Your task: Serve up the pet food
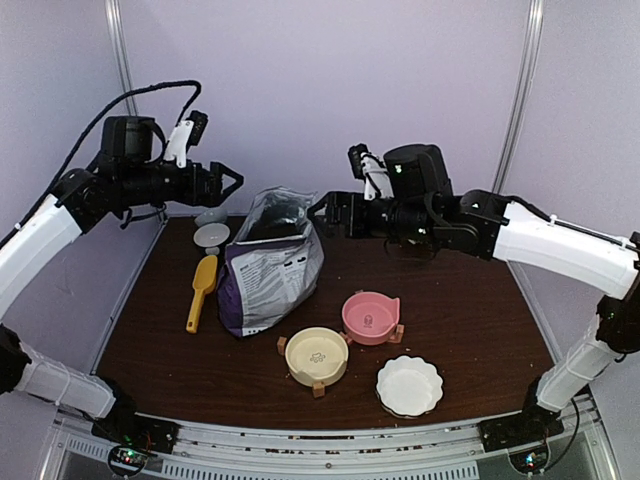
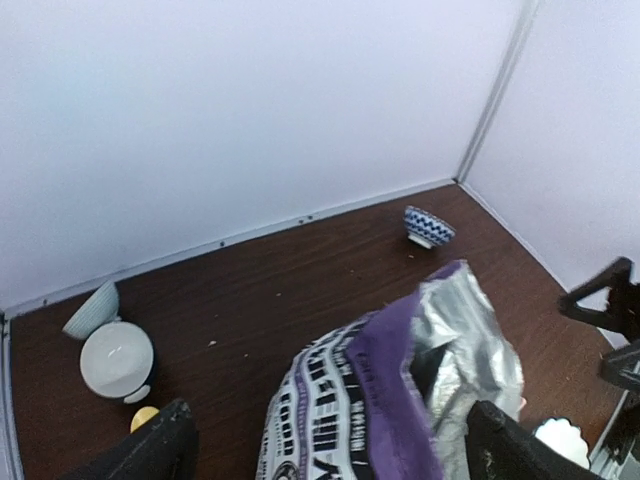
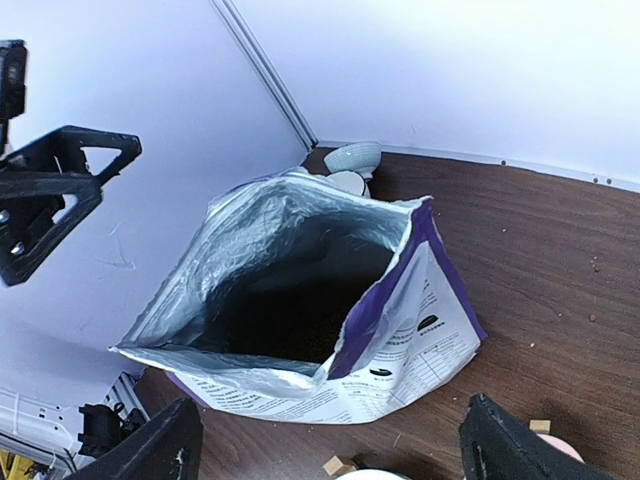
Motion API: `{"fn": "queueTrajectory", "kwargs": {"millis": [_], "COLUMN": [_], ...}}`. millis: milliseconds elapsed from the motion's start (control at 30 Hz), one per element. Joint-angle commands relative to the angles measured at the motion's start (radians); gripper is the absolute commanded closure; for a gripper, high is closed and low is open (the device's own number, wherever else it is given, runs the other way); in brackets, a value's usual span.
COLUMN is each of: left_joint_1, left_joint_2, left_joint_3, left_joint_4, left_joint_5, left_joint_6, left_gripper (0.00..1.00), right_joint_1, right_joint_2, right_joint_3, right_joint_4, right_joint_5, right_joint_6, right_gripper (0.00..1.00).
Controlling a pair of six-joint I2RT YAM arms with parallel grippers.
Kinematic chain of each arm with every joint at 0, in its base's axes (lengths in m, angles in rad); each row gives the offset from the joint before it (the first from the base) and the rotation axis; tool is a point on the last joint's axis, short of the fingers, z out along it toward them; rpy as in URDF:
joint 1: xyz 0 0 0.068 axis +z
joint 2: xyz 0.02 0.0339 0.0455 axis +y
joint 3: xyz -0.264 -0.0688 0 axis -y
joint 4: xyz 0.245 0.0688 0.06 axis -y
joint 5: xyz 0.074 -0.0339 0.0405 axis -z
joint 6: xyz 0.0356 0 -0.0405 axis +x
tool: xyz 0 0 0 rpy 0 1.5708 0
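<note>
The purple bag is seen standing open on the table, left of centre, and the pet food is dimly made out as a dark mass deep inside it. The left claw is held raised left of the bag, spread wide, with nothing gripped. The right claw is held just right of the bag's mouth, also spread wide and empty. A pink bowl and a yellow bowl are set nearer, right of the bag

Open purple bag, yellow scoop beside
</note>
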State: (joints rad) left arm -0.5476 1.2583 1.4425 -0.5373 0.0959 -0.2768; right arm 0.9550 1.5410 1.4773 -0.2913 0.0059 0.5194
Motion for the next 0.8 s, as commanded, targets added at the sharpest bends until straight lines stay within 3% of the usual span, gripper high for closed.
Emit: {"fn": "queueTrajectory", "kwargs": {"millis": [0, 133, 300, 567, 767], "left_joint_1": [0.178, 0.307, 0.336, 0.394, 0.425], "left_joint_2": [-0.020, 0.023, 0.139, 0.292, 0.374], "left_joint_3": [-0.176, -0.315, -0.345, -0.416, -0.460], "left_joint_4": [0.088, 0.127, 0.146, 0.286, 0.390], "left_joint_5": [-0.029, 0.022, -0.066, -0.056, -0.058], "left_joint_6": [-0.164, -0.239, -0.211, -0.250, -0.293], "left_gripper": [0.04, 0.12, 0.22, 0.43, 0.51], "right_joint_1": [-0.009, -0.022, -0.041, -0.052, -0.056], "right_joint_2": [-0.077, -0.142, -0.205, -0.269, -0.291], "right_joint_3": [-0.076, -0.159, -0.266, -0.373, -0.401], "right_joint_4": [0.015, 0.015, 0.014, 0.025, 0.025], "right_joint_5": [0.079, 0.126, 0.148, 0.155, 0.155], "right_joint_6": [-0.021, -0.016, 0.017, 0.057, 0.066], "right_gripper": [0.09, 0.08, 0.08, 0.08, 0.08]}}
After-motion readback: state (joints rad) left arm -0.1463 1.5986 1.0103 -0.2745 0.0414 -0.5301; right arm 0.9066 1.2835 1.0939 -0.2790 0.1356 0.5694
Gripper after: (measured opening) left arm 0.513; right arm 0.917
